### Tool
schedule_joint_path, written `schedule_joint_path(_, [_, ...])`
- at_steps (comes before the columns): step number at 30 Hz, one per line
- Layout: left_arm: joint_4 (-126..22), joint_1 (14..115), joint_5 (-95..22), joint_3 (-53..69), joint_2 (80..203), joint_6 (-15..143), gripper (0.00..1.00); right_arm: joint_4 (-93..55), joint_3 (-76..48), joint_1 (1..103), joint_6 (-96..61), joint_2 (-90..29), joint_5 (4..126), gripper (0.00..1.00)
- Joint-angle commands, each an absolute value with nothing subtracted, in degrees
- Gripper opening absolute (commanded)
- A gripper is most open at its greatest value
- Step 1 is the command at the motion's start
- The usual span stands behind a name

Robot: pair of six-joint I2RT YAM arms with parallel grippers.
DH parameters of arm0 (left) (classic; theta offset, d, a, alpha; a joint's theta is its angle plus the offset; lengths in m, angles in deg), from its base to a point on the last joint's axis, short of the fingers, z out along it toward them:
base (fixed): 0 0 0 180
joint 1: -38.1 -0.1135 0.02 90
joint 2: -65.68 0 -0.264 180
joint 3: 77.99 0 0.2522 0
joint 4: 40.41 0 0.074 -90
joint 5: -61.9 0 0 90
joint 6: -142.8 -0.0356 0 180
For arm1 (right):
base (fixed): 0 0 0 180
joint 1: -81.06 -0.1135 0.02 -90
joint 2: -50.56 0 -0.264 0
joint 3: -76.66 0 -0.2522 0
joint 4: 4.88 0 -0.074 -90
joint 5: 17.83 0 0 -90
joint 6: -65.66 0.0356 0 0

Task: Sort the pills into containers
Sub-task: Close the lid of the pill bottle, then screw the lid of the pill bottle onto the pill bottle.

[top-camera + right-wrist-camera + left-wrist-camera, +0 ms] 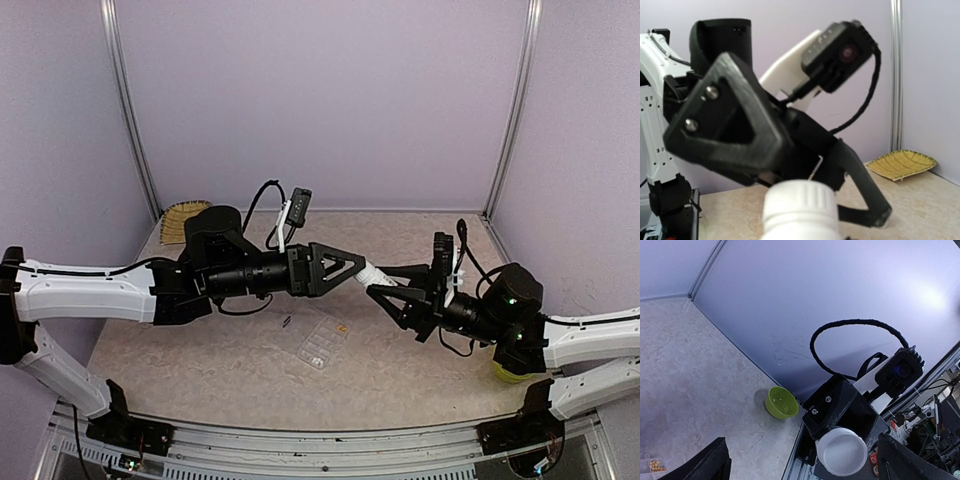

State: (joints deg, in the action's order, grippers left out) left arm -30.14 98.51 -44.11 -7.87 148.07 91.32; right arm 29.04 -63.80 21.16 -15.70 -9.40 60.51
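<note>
The clear organizer box (322,343) lies flat on the table below both grippers. A few orange pills (344,326) sit in one of its cells; they also show at the lower left of the left wrist view (655,466). My right gripper (388,288) is shut on a small white bottle (375,273) and holds it in the air, cap toward the left arm. The bottle's ribbed cap (799,202) fills the bottom of the right wrist view. My left gripper (360,268) is open, its fingers (710,465) spread on either side of the bottle's round end (842,450).
A yellow-green bowl (781,402) stands by the right wall, partly behind the right arm (508,374). A woven yellow plate (185,220) lies in the far left corner. A small dark object (287,321) lies left of the organizer.
</note>
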Motion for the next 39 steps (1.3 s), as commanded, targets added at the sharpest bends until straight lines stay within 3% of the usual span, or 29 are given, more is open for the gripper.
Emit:
schedule_joint_path(1, [-27.7,98.8,-45.7,-8.8,146.5,89.9,0.99,30.8,-62.0,20.5,-14.8,-9.3,61.6,0.13])
schedule_joint_path(39, [-24.1,101.6,-48.9,-8.3,146.5,86.6,0.97,27.3,-58.8,20.4,-13.2,-16.8,64.3,0.13])
